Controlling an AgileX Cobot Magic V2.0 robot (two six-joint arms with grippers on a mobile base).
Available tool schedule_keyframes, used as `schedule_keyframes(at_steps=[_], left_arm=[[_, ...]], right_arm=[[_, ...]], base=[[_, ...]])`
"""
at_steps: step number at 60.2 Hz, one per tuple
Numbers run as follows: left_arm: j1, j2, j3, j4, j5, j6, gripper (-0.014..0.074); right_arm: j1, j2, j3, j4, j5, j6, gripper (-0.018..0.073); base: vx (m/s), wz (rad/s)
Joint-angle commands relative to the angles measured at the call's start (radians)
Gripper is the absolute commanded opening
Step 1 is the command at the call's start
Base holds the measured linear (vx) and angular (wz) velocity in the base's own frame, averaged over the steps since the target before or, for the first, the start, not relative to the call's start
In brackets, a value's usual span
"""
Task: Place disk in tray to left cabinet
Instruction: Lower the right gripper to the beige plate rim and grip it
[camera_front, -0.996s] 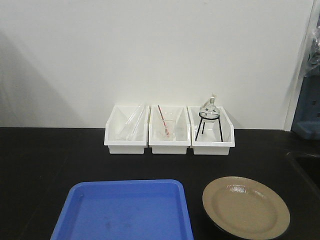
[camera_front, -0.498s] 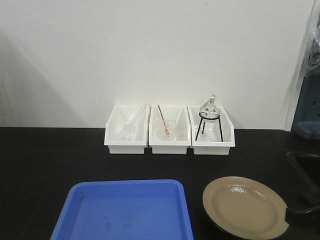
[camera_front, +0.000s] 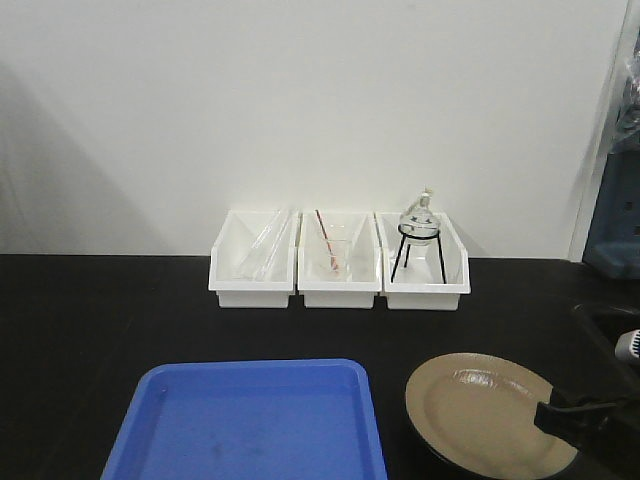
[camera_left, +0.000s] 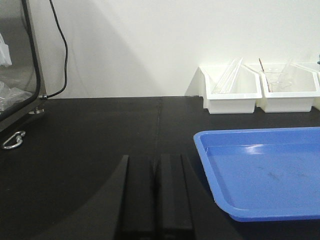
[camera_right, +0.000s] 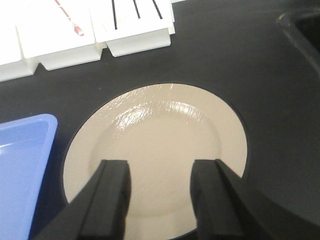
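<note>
**Tan plate on the counter beside the blue tray, right gripper spread above it**

Black matte countertop (camera_front: 100, 320) carries everything in view. The rectangular bright blue plastic tray (camera_front: 255, 425) with rounded corners and a low rim lies flat at the near edge, with nothing in it. The round shallow disk (camera_front: 480, 410), glossy tan inside with a thin black rim, rests on the counter just to the right of the tray, with a narrow strip of black between them; it is not in the tray.

The right gripper (camera_right: 160, 187) reaches in from the side of the disk away from the tray. Its two black fingers (camera_right: 114, 192) are spread wide, apart over the near part of the tan face. They do not touch the plate. The front view shows only its dark tip (camera_front: 548, 416) over the disk's far-from-tray edge.

The left gripper (camera_left: 156, 200) sits high over bare counter on the tray's left, jaws pressed together with only a thin seam showing, holding nothing.

Behind the tray, against the white wall, stand three small white plastic bins (camera_front: 339, 265) side by side, holding clear glass rods, a clear beaker with a red-marked stick, and a round glass flask on a black wire tripod (camera_front: 419, 235).
</note>
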Motion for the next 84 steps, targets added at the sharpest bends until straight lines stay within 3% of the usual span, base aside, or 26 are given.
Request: schedule_keyframes(at_steps=[1,8,20,26,33,48,71,84], left_arm=[[0.002,0.003,0.031,-0.002,-0.078,-0.009,-0.0008],[0.002,0.003,0.031,-0.002,-0.078,-0.009,-0.0008],[0.002,0.003,0.031,-0.002,-0.078,-0.009,-0.0008],[0.002,0.003,0.031,-0.002,-0.078,-0.009,-0.0008],[0.002,0.003,0.031,-0.002,-0.078,-0.009,-0.0008],[0.002,0.003,0.031,-0.002,-0.078,-0.009,-0.0008],[0.002,0.003,0.031,-0.002,-0.078,-0.009,-0.0008],[0.002,0.003,0.031,-0.002,-0.078,-0.009,-0.0008]], right_arm=[[-0.006,-0.008,-0.034,0.071,-0.065,0.039,0.0428],[-0.032,0.001,-0.09,0.142,0.093,0.047,0.0438],[-0.231,0.077,-0.324,0.143,0.446,0.023,0.0438],[-0.301,0.148,-0.445,0.166,0.61,-0.066,0.0438],[-0.336,0.265,-0.567,0.257,0.729,-0.247,0.0438],[-0.335,0.481,-0.743,0.468,0.779,-0.462,0.0438],[-0.335,0.644,-0.832,0.48,0.784,-0.518,0.0438],[-0.334,0.702,-0.832,0.564,0.782,-0.585,0.0438]], base=[[0.0,0.0],[0.0,0.0],[0.0,0.0],[0.0,0.0],[0.0,0.0],[0.0,0.0],[0.0,0.0],[0.0,0.0]])
